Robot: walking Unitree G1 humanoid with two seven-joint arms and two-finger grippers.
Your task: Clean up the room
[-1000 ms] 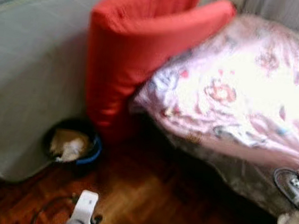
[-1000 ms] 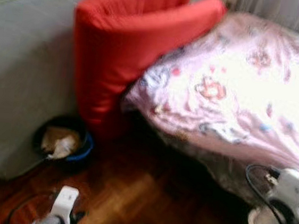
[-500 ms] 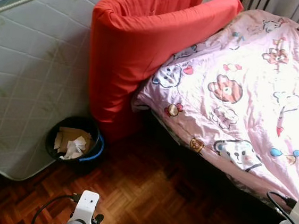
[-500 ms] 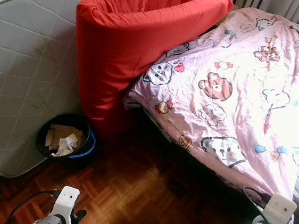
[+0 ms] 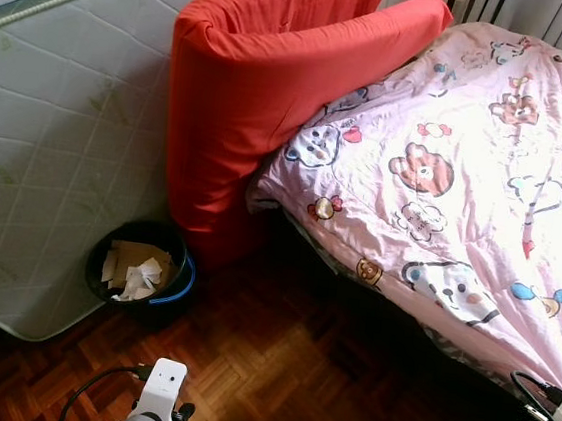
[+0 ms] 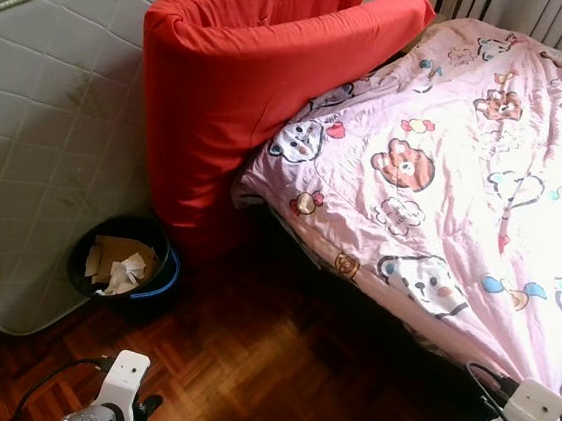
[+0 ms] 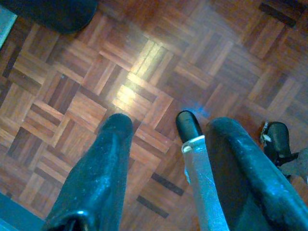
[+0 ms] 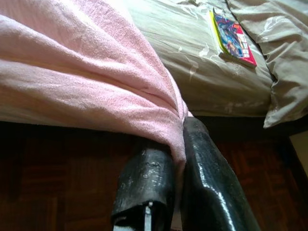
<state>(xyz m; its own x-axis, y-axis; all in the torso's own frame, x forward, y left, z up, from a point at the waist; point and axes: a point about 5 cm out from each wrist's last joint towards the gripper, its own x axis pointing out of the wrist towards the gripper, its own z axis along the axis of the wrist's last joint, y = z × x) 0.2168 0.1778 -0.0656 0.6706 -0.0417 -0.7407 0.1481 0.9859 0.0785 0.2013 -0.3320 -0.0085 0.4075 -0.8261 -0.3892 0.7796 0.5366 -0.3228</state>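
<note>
Right pincer (image 8: 175, 159) is clamped on the hem of the pink blanket (image 8: 82, 82), seen in the right wrist view with the cloth pinched between its two black fingers; beyond lie the bare sheet (image 8: 207, 72) and a colourful book (image 8: 232, 37).

Left wrist view: the left pincer (image 7: 154, 130) hangs with fingers apart above the parquet floor (image 7: 144, 62), holding nothing.

Left eye view: the blanket spreads over the bed beside the red mattress (image 5: 262, 108), which leans on the quilted mattress (image 5: 57, 137), and the bin (image 5: 139, 274) with paper scraps stands on the floor below. Against half a second ago the picture is much the same, yet a second ago it was smeared by motion — so the camera has settled, and the blanket's near edge now lies a little lower at the right.

Right eye view: the same scene; the right wrist sits low at the blanket's corner. I judge the bed-making is under way — the pull on the cover is the step in hand.
</note>
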